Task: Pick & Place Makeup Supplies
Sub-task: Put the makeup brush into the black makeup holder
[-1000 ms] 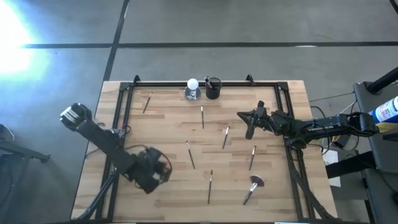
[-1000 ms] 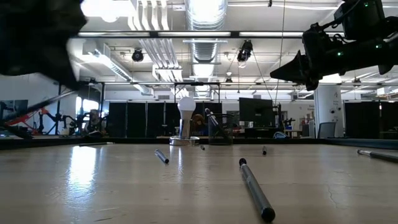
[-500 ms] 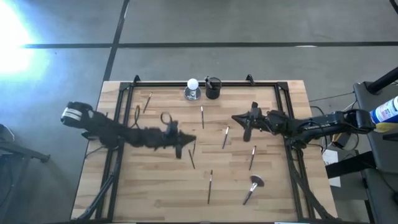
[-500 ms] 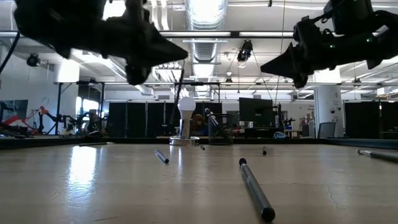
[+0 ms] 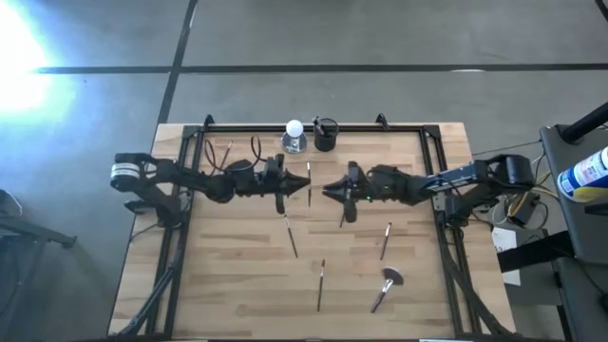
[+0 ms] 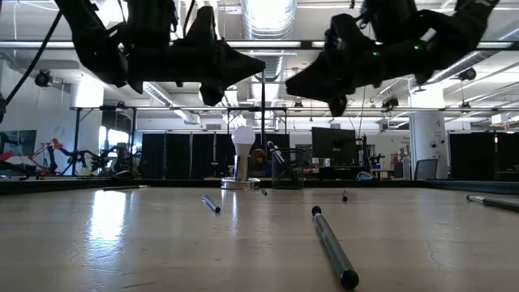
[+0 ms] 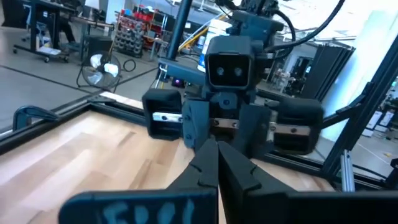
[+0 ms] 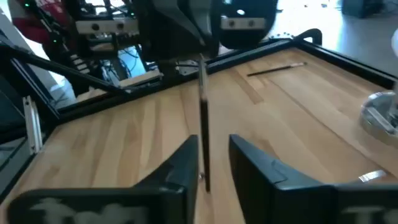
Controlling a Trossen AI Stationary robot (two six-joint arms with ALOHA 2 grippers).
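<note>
Nearest the table's front edge, a fluffy-headed brush and a thin brush lie flat, with two more brushes a little farther back, all clear of both claws. Above the middle of the table the left gripper and right gripper point tip to tip, arms stretched level from each side. Left fingers are pressed together on a thin brush hanging from their tips; right fingers stand apart, the hanging brush in line with their gap. At the back rail stand a white ball and black cup.

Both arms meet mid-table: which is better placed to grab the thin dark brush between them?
Probably right: the right gripper has open fingers framing the thin dark brush; the left gripper is already shut on it.
</note>
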